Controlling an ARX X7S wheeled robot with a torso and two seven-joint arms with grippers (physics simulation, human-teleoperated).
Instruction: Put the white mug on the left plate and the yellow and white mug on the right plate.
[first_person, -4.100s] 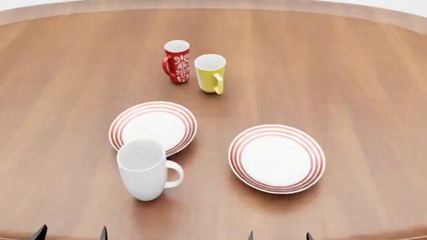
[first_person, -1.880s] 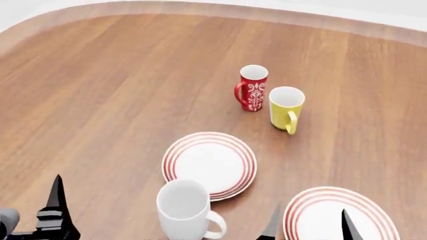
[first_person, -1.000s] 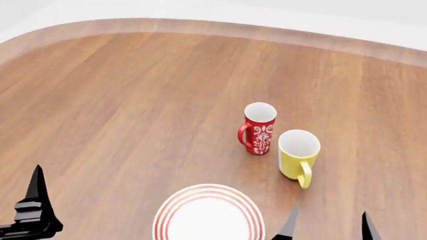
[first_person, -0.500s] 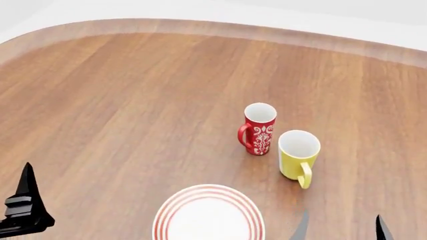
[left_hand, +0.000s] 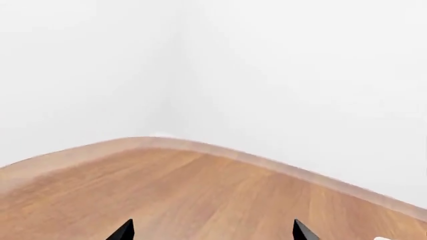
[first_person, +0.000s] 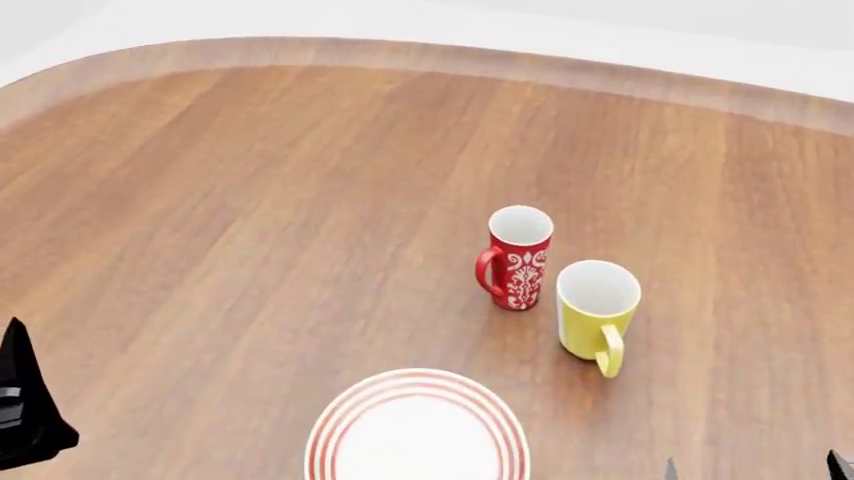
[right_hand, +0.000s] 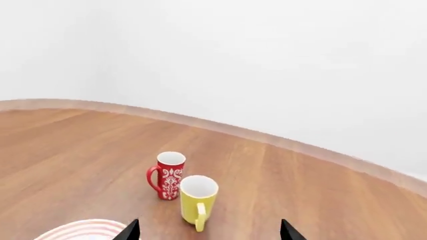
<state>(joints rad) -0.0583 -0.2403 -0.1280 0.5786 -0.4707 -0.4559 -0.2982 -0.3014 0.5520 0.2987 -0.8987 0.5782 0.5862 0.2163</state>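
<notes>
The yellow and white mug (first_person: 597, 310) stands upright on the wooden table, handle toward me, beside a red patterned mug (first_person: 518, 258). The left plate (first_person: 416, 430) lies nearer me, cut by the head view's lower edge. The white mug and the right plate are out of view. My right gripper (right_hand: 209, 231) is open and empty, apart from the yellow and white mug (right_hand: 198, 196) ahead of it; the left plate's rim (right_hand: 85, 228) shows at one side. My left gripper (left_hand: 212, 232) is open over bare wood. In the head view one left finger (first_person: 24, 405) shows at the far left.
The table (first_person: 267, 200) is brown wood with a raised curved rim (first_person: 400, 52) at the back and white wall beyond. The red patterned mug (right_hand: 167, 175) stands close against the yellow one. My right fingertips (first_person: 838, 464) just show at the head view's lower right.
Over the last second the head view stayed still. My left gripper slid left in it, and my right gripper sank toward the lower right corner. The mugs have not moved.
</notes>
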